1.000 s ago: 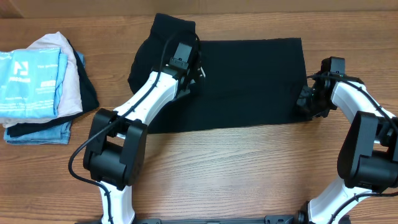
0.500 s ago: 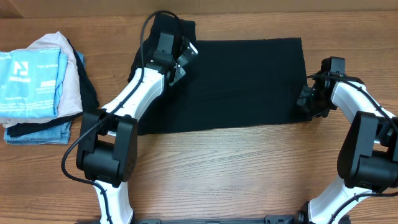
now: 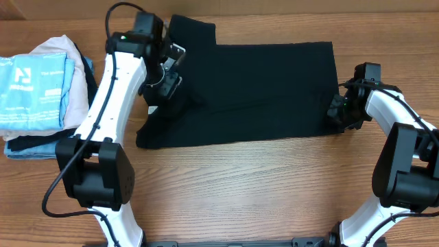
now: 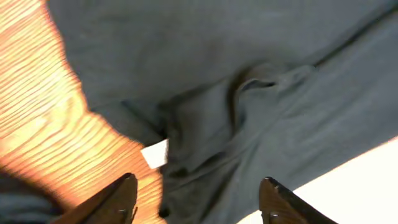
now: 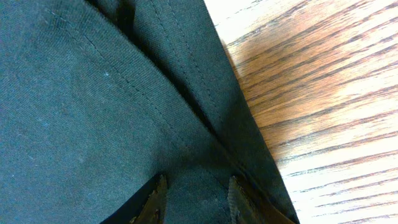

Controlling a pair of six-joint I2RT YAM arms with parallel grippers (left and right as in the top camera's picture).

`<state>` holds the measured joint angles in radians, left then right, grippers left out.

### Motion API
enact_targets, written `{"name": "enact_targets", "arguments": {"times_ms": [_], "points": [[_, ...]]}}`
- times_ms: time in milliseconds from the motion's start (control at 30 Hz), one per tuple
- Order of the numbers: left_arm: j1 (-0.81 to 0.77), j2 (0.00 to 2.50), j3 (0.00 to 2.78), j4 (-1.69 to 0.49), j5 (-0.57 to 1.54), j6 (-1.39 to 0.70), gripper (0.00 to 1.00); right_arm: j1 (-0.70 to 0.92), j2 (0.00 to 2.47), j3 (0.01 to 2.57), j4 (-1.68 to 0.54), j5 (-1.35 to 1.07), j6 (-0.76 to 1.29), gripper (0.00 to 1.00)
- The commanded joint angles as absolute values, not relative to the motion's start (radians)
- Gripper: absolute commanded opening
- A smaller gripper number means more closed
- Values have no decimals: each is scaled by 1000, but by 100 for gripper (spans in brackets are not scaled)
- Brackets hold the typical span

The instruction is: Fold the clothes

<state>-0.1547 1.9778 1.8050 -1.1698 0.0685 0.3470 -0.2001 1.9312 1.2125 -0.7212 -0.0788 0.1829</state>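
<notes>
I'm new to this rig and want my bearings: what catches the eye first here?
A black T-shirt lies spread across the middle of the table, bunched at its left end. The left gripper hangs open over that end; the right gripper sits part open at the right hem. Folded clothes sit piled at the far left.

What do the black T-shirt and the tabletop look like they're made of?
The black T-shirt: soft matte knit, probably cotton jersey; fine ribs and a stitched hem show close up. The table: wood or wood-look laminate, with streaky brown grain and a slight sheen.
</notes>
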Motion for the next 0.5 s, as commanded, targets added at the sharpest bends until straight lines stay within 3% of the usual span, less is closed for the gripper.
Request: {"name": "enact_targets", "arguments": {"times_ms": [0,67,133,467], "points": [[-222,1977,1796,-1124,145,457,68,-218,1975,1197,-715,-54,183,37],[-278,1992,1796,-1110,25,496,69,-218,1975,1197,-715,-54,183,37],[-327,2024,1795,-1112,-46,498,63,-218,1975,1197,-715,-54,183,37],[-371,2234,1794,-1046,-168,502,60,-218,1975,1197,-715,-54,183,38]]}}
